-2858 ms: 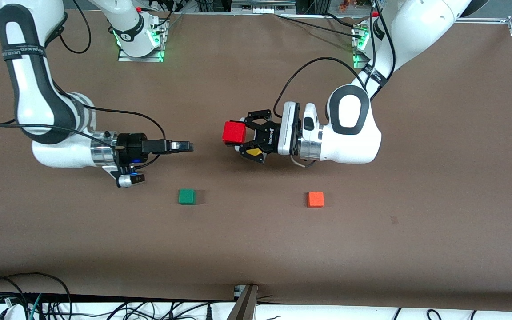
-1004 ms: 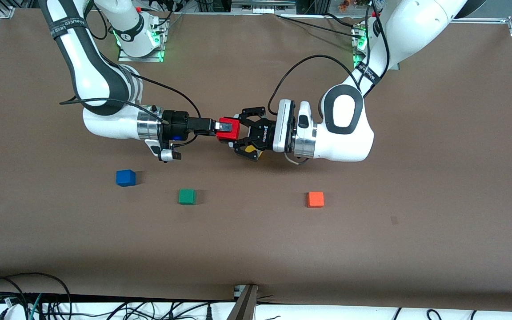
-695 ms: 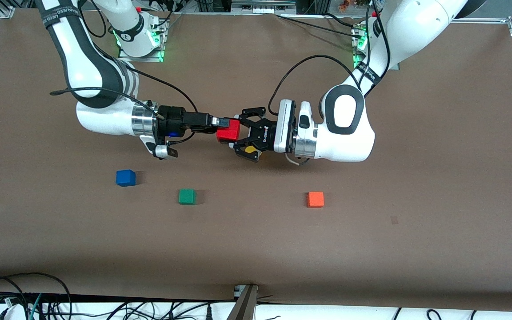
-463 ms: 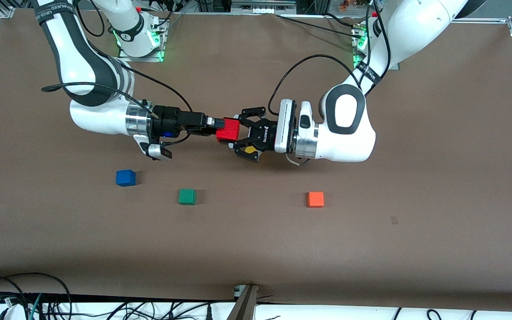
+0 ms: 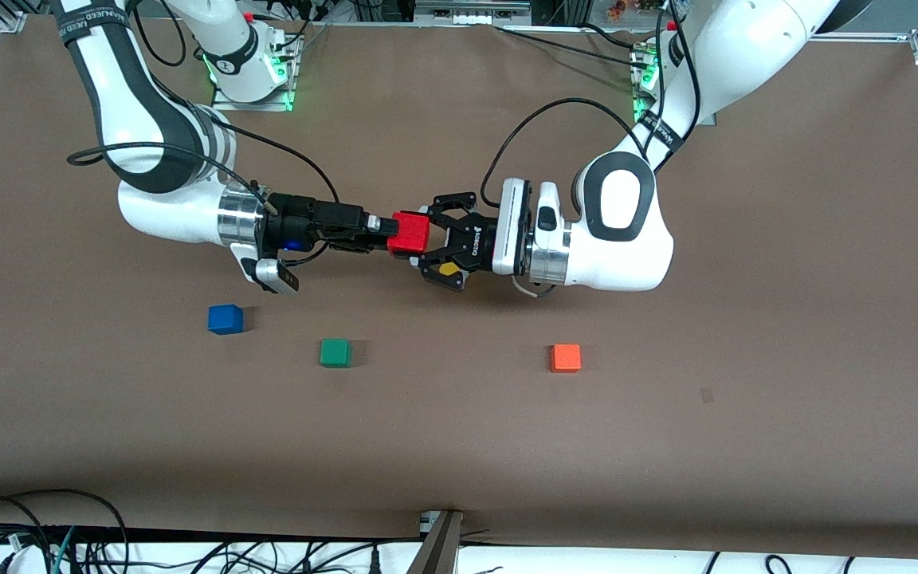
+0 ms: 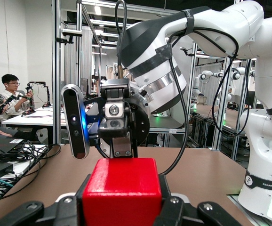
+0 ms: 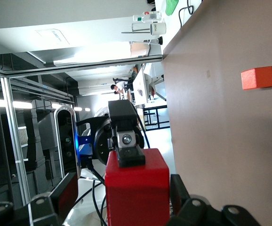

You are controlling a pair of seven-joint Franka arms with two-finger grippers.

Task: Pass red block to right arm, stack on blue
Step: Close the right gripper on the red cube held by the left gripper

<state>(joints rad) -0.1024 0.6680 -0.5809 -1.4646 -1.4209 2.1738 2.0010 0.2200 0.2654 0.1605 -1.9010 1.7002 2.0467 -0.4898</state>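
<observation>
Red block [image 5: 409, 233] sits in the air over mid-table, probably light, rigid and smooth-faced. The right gripper [image 5: 383, 231] meets its free end, best taken by the exposed flat faces; its grip cannot be told. The left gripper [image 5: 425, 237] clamps two faces.

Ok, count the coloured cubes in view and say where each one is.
4. The red block is in the air between the right gripper and left gripper. On the table: blue toward the right arm's end, green cube beside it, orange cube toward the left arm's end.
</observation>
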